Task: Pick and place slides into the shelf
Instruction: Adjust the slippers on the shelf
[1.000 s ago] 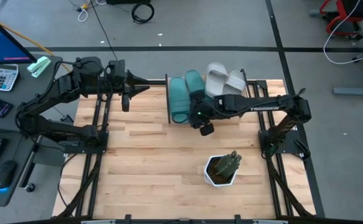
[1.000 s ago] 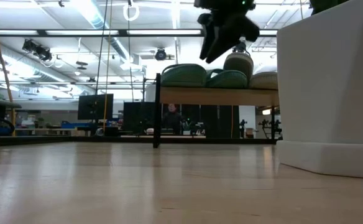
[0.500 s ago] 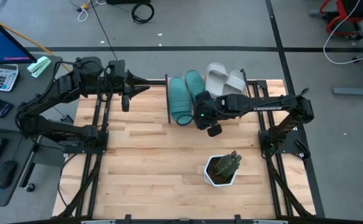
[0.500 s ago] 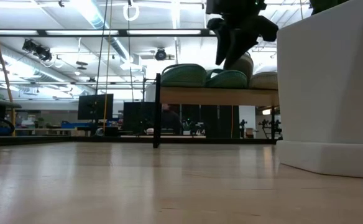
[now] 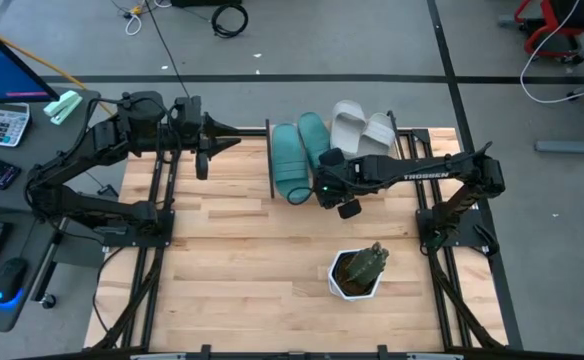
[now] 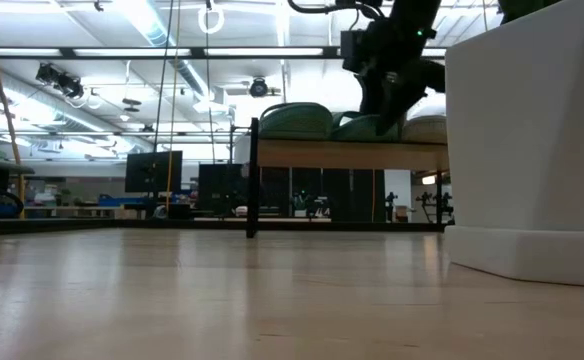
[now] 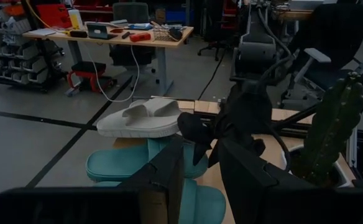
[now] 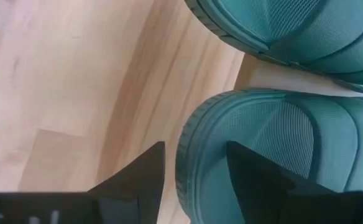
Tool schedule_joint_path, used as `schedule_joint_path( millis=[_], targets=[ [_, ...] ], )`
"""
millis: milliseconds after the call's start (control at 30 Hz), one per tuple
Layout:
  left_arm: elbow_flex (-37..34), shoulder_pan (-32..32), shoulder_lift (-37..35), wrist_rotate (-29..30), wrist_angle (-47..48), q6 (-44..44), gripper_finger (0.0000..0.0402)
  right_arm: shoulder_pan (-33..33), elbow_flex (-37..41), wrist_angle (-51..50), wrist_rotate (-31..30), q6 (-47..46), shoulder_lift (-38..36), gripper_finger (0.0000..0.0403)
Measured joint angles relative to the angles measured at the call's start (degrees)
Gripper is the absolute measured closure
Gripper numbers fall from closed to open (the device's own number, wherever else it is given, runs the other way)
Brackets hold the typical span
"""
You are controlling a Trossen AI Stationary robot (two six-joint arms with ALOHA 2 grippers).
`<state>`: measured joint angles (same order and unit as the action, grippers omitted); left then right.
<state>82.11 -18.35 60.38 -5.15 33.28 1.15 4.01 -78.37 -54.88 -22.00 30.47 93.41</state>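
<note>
Two teal slides [image 5: 292, 162] [image 5: 313, 135] and two grey slides [image 5: 362, 128] lie on the shelf [image 5: 272, 160] at the table's far edge. In the low view the teal slides [image 6: 297, 120] rest on the shelf's plank [image 6: 352, 152]. My right gripper [image 5: 324, 178] [image 6: 387, 95] is open at the near toe end of the right-hand teal slide [image 8: 256, 143], one finger on each side of its rim. My left gripper [image 5: 230, 141] [image 7: 201, 168] hovers open, left of the shelf. My right gripper comes down from above over the toe rim [image 8: 191, 155] of the teal slide, one finger outside the rim and one over the footbed. Whether the fingers touch it, I cannot tell. The slide lies on the shelf.
A white pot with a cactus [image 5: 357, 270] stands on the table near the right arm; it fills the right of the low view [image 6: 532, 140]. Bare wood lies between the pot and the shelf. A desk with a keyboard and calculator [image 5: 7, 125] stands left of the table.
My right gripper has moved a little toward the table's right edge and come down toward the toe of the teal slide on the shelf.
</note>
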Motion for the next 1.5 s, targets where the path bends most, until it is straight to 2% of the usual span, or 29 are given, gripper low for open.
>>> schedule_joint_path(
  millis=[133,300,333,800,1033,1500],
  targets=[
    [0.0,0.0,0.0,0.0,0.0,0.0,0.0294,0.0,0.1,0.7,-2.6,-0.3,0.0,0.0254],
    [0.0,0.0,0.0,0.0,0.0,0.2,0.0294,-0.1,-0.9,0.7,-3.2,-0.9,0.0,0.0358],
    [0.0,0.0,0.0,0.0,0.0,0.2,0.0294,0.0,-1.0,0.6,-3.0,-0.9,0.0,0.0368],
    [0.0,0.0,0.0,0.6,0.0,0.1,0.0294,-0.2,-5.0,-1.6,-4.1,-2.0,-0.1,0.0368],
    [0.0,0.0,0.0,1.1,0.0,0.0,0.0294,-0.8,-5.3,-5.0,-4.5,-4.8,-0.2,0.0368],
    [0.0,0.0,0.0,1.1,0.0,0.0,0.0294,-3.1,-6.6,-5.7,-4.4,-6.6,-0.2,0.0368]
  ],
)
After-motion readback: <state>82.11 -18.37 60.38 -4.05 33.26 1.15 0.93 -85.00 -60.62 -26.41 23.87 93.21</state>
